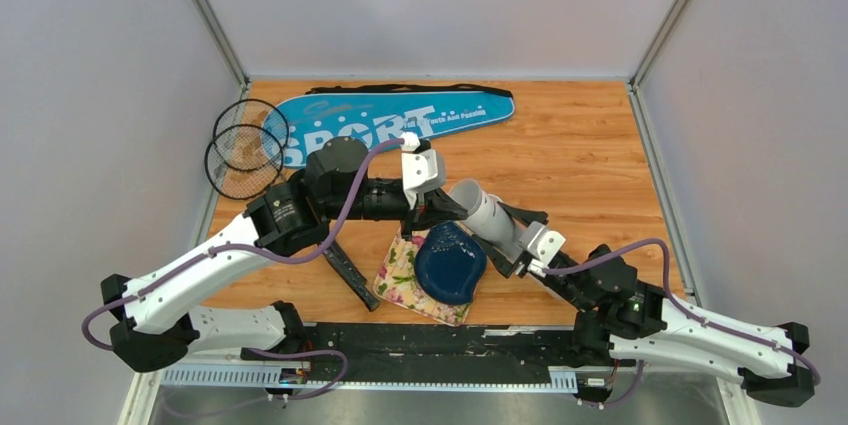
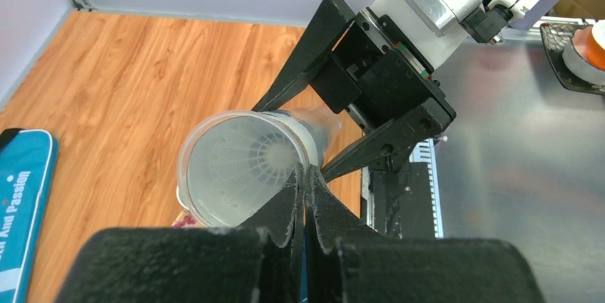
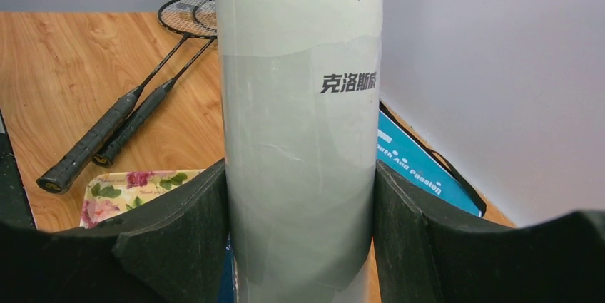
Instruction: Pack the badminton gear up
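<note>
From above, the right pincer grips the white tube near the middle of the counter. The tube is tilted, its open mouth pointing toward 10 o'clock. The left pincer sits just at that mouth. The blue SPORT bag lies flat along the far edge at 12 o'clock. The two rackets lie side by side with their heads at 10 o'clock and their handles running toward 6 o'clock under the left arm. A dark blue plate rests on a floral cloth just below the tube.

In the left wrist view, the left pincer is pressed fully together with nothing between its fingers. Its tips are at the tube's rim at about 4 o'clock; whether they touch it is unclear. A shuttlecock sits deep inside the tube, feathers facing the opening. The right pincer's black fingers straddle the tube behind.

In the right wrist view, the tube fills the centre, clamped between both wide-set fingers. The rackets lie at 10 o'clock, the bag's edge at 4 o'clock, and the cloth's corner at 8 o'clock.
</note>
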